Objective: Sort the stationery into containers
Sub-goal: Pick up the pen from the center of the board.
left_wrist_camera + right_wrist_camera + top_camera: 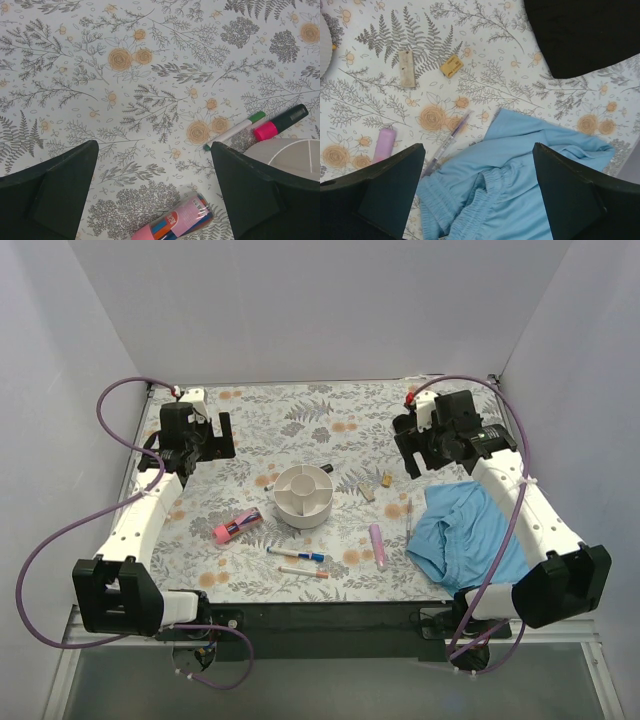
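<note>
1. seen from above, a round white organiser (303, 496) sits near the middle of a floral table (300, 410). its central cup and ringed compartments look empty, and stationery lies loose around it.
2. the left gripper (152, 165) hovers over the table with its jaws spread wide and nothing between them. the right gripper (477, 165) is spread and empty too, hanging above a crumpled blue cloth (520, 175).
3. as a judgement, sorting is at its start: nothing is grasped, and the step in hand is reaching for a first piece.
4. the nearest pick for the left side is the pink-and-dark case (175, 223). it lies on its side left of the organiser, at the bottom edge of the left wrist view between the two fingers. the next move likely calls for centring over it, lowering, closing across its narrow width, then carrying it to a compartment.
5. by the organiser's far rim lie a green-capped marker (235, 131) and a pink-and-black marker (280, 123), close together. in front of the organiser lie a blue-capped marker (297, 554) and a red-capped marker (303, 571).
6. on the right lie a pale pink pen (385, 145), a thin pen (447, 142), a small tan block (451, 65) and a pale stick-shaped block (406, 68).
7. in the way: the thin pen's lower end meets the cloth's edge, so a grasp there may snag fabric. whether the pen is tucked under the cloth cannot be told.
</note>
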### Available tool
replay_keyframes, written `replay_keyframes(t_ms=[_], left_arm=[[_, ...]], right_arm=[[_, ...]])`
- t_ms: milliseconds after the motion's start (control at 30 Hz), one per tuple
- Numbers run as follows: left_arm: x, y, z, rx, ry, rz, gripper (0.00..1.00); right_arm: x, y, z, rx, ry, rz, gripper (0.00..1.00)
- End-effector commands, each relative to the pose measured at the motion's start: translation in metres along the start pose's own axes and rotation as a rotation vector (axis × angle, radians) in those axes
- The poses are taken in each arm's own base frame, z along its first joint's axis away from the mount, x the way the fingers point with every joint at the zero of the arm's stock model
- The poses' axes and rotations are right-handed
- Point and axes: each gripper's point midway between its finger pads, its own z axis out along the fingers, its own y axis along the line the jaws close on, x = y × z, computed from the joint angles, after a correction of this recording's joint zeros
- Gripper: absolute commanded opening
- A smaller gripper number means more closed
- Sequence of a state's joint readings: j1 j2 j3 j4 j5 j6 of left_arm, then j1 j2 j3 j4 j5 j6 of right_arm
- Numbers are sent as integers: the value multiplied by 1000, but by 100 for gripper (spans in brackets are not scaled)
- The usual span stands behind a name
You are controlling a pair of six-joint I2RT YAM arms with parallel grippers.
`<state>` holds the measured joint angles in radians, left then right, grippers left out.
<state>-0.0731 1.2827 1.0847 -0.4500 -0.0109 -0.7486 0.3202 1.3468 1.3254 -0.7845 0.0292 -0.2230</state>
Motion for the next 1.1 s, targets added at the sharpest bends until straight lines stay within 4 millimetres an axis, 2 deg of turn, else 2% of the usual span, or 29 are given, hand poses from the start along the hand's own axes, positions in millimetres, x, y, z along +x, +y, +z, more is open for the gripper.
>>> replay_keyframes(t_ms=[0, 33, 67, 167, 233, 300, 367, 467, 500, 567, 633, 767, 867, 967, 1033, 1067], left_arm=[[-20, -2, -12, 9, -47, -26, 98], [-18, -2, -12, 9, -44, -30, 98], [-17, -1, -13, 8, -43, -34, 98], [-15, -1, -15, 0, -44, -52, 98], [-14, 2, -15, -18, -42, -60, 98], [-8, 5, -14, -40, -18, -76, 98], [2, 3, -13, -28, 32, -71, 98], [6, 6, -16, -42, 43, -75, 98], [4, 6, -20, -46, 28, -81, 98], [7, 8, -21, -50, 18, -80, 98], [8, 10, -23, -65, 11, -84, 98], [14, 10, -23, -62, 19, -95, 98], [22, 10, -18, -60, 14, -114, 98], [26, 11, -14, -66, -1, -122, 98], [27, 14, -13, -79, -2, -120, 98], [30, 16, -12, -88, 9, -115, 98]], right_arm=[[13, 22, -8, -82, -23, 99, 98], [12, 29, -13, -105, -46, 132, 98], [24, 34, -8, -123, -24, 154, 98], [29, 40, 1, -126, -27, 255, 97], [26, 39, 2, -125, -49, 261, 97], [28, 40, 3, -122, -47, 267, 96], [31, 48, 3, -163, -38, 286, 93], [50, 71, 8, -271, 12, 303, 91], [62, 75, 11, -281, 40, 321, 91], [72, 79, 14, -287, 63, 327, 91], [76, 75, 16, -258, 68, 325, 90], [64, 62, 9, -199, 18, 300, 92], [60, 46, 6, -119, -26, 268, 98], [52, 30, 1, -30, -80, 254, 98], [52, 34, 0, -51, -88, 265, 98], [59, 41, 4, -82, -68, 268, 97]])
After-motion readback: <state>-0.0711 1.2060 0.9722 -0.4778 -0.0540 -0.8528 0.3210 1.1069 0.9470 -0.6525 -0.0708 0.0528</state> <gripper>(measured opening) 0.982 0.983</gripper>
